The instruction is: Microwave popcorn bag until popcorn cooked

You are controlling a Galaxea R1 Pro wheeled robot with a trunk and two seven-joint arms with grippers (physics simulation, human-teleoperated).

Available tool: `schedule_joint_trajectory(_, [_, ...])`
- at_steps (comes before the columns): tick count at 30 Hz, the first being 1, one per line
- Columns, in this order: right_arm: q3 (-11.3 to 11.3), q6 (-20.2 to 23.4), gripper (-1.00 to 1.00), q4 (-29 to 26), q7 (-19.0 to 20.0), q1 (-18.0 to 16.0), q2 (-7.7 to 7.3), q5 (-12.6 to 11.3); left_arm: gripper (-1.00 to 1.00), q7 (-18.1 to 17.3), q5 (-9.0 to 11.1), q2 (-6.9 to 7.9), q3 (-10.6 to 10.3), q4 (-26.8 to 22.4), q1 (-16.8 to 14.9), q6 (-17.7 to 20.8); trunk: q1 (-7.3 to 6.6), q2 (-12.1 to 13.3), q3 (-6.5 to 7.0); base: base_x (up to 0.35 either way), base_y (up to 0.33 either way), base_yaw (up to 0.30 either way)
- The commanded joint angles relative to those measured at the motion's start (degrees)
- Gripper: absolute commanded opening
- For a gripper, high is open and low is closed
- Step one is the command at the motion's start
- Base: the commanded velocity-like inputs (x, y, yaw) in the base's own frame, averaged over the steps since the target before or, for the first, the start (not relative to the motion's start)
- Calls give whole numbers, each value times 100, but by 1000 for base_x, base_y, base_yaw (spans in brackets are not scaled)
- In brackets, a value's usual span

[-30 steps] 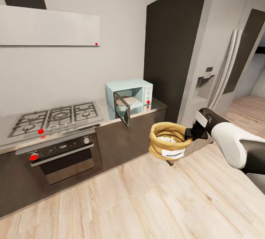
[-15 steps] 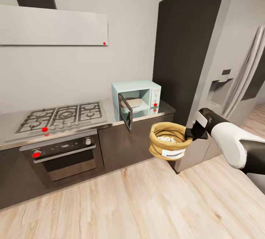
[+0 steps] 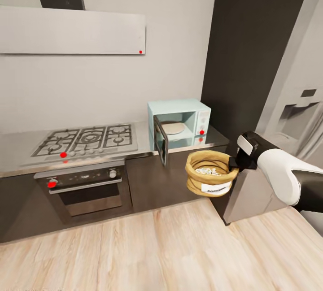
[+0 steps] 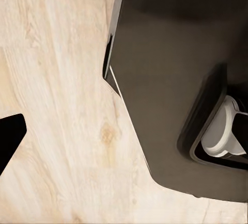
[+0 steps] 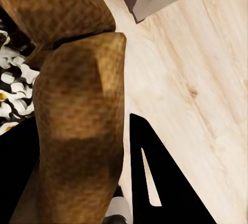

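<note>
The right gripper (image 3: 234,163) is closed on the rolled rim of the popcorn bag (image 3: 210,174), held in the air at 5 o'clock from the open microwave (image 3: 184,122) on the countertop (image 3: 142,135). White popcorn (image 3: 206,171) lies inside. The state of the left gripper's fingers cannot be told.

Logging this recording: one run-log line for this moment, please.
phase: carrying | right gripper: shut on rim of tan woven popcorn bag, held above floor | pale blue microwave: door open, on grey countertop
</note>
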Motion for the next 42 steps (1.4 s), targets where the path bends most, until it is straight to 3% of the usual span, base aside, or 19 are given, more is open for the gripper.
schedule_joint_trajectory(1, [-42, 10, -100, -8, -57, -2, -2, -57, 100, 2, 3, -1, 23, -18, 1, 40, 4, -9, -9, 192, -223, 270])
schedule_joint_trajectory(34, [-42, 6, -100, -10, -57, -2, -2, -57, 100, 2, 3, -3, 23, -18, 1, 31, 4, -9, -10, 174, -272, 272])
schedule_joint_trajectory(42, [-42, 8, -100, -10, -56, -2, -2, -57, 100, 2, 3, -2, 23, -18, 1, 31, 4, -9, -10, 152, -288, 52])
